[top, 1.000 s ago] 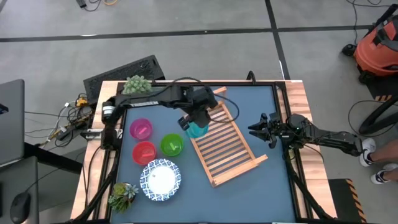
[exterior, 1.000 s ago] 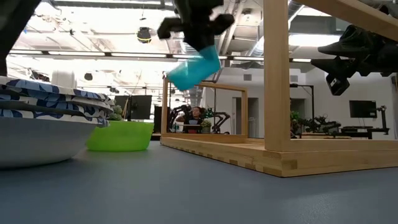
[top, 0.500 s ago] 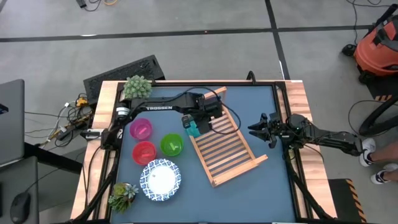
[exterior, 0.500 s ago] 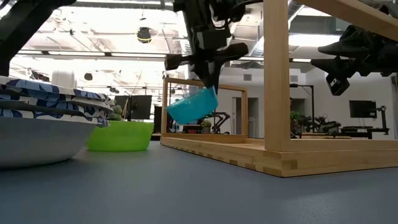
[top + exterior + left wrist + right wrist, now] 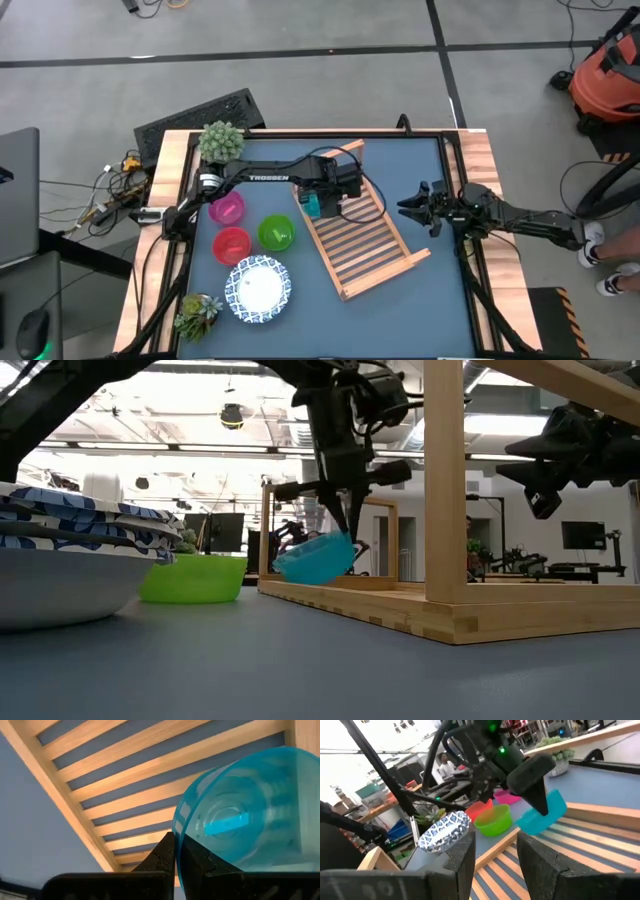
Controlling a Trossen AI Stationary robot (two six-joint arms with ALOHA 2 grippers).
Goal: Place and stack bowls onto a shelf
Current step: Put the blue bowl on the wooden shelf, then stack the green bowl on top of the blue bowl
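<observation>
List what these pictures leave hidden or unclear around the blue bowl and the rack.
- Whether the blue bowl touches the wooden rack: the low view is too level to tell, and in the high view the left pincer covers it.
- Most of the bowl in the high view: the left arm hides it.
- The bowl's rim in the left wrist view: cut off by the picture edge.
- The red bowl in the low view: hidden behind the white patterned dishes.

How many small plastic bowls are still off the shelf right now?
3: pink bowl, red bowl and green bowl sit on the table left of the shelf. The left tool holds the blue bowl over it.
</observation>
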